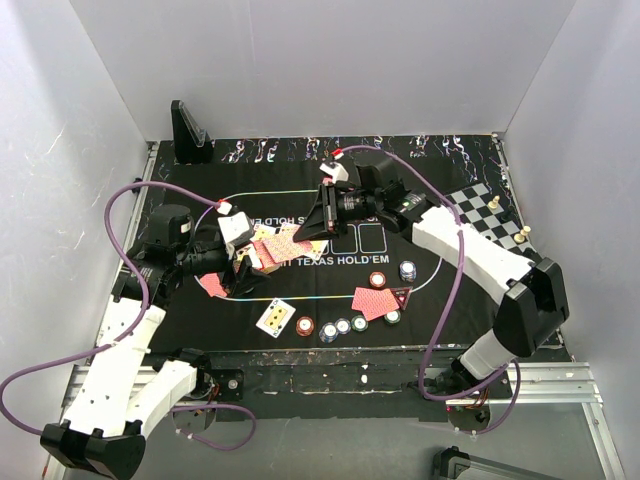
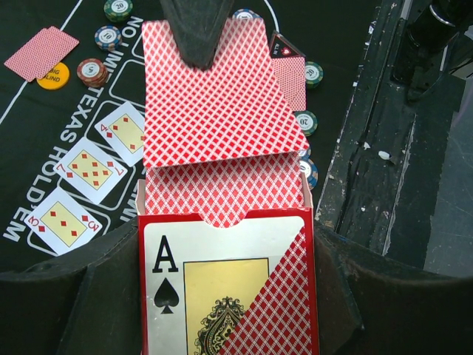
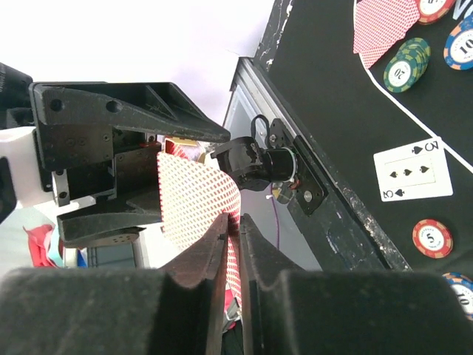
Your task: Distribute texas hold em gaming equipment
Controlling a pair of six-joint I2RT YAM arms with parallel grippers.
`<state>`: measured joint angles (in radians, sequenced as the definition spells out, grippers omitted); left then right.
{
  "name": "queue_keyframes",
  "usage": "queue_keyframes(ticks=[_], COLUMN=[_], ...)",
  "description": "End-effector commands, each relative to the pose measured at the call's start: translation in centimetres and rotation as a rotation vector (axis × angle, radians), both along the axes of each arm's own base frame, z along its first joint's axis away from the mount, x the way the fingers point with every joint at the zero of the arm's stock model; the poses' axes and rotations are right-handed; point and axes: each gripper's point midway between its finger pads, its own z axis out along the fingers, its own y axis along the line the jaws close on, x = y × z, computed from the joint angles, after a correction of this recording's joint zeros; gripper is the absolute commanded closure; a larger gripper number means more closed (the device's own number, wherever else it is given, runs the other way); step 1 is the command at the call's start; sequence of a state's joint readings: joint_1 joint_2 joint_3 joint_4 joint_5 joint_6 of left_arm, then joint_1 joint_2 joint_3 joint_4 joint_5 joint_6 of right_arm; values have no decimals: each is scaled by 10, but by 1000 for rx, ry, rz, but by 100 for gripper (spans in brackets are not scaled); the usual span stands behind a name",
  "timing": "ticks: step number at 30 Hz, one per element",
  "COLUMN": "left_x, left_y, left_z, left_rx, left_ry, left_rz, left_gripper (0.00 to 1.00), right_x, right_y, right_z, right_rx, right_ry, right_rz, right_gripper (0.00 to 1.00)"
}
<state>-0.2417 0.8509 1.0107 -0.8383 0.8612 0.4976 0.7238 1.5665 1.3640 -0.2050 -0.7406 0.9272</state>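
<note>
Left claw clamps card box steady (mouth facing right arm) so right claw, pinched on top red-backed card, can draw it.

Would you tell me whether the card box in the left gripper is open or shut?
Open: red-backed cards stick out of the mouth of the card box, and the right gripper pinches the top card.
</note>
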Motion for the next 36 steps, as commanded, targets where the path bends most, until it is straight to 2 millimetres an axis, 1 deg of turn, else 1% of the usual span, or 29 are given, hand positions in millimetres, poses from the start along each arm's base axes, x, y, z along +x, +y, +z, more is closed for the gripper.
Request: queue_keyframes(ticks=[1, 3, 6, 8, 10, 13, 15, 18, 19, 20, 21, 22, 25, 26, 30, 34, 36], left_x=[-3, -4, -4, -4, -4, -5, -6, -8, -9, -10, -10, -10, -13, -13, -15, -16, -16], left_y=[-4, -4, -3, -2, -2, -1, -1, 0, 0, 0, 0, 1, 1, 1, 1, 1, 1], left_z=[24, 26, 23, 24, 24, 24, 23, 24, 23, 23, 22, 22, 21, 21, 22, 21, 19], left_rx=[-35, -37, -30, -26, -24, -19, -17, -15, -15, -13, -13, -10, -6, -6, -5, -7, -5], left_ry=[-89, -93, -90, -93, -93, -94, -94, -97, -94, -95, -95, -92, -92, -91, -87, -82, -77], left_rz=[-34, -37, -36, -33, -35, -35, -34, -34, -34, -36, -35, -37, -43, -45, -51, -55, -57], left_gripper=[100, 100, 100, 100, 100, 100, 100, 100, 100, 100, 100, 100, 100, 100, 100, 100, 100], right_x=[3, 6, 19, 29, 39, 60, 77, 102, 109, 115, 119, 124, 137, 139, 164, 169, 167], right_y=[-17, -25, -44, -56, -66, -82, -92, -105, -108, -111, -114, -115, -117, -121, -136, -141, -142], right_z=[26, 32, 39, 39, 33, 13, -9, -47, -61, -71, -86, -95, -116, -125, -155, -173, -184], right_rx=[68, 86, 108, 110, 103, 68, 27, -95, -143, -194, -246, -276, -334, -386, -556, -599, -611], right_ry=[-32, -33, -43, -48, -45, -30, -28, -43, -46, -74, -73, -73, -74, -68, -110, -125, -127], right_rz=[-28, -43, -96, -131, -159, -213, -242, -251, -238, -210, -180, -153, -47, -23, 3, 60, 88], right_gripper=[85, 86, 88, 88, 89, 90, 91, 94, 95, 96, 97, 97, 99, 99, 99, 99, 99])
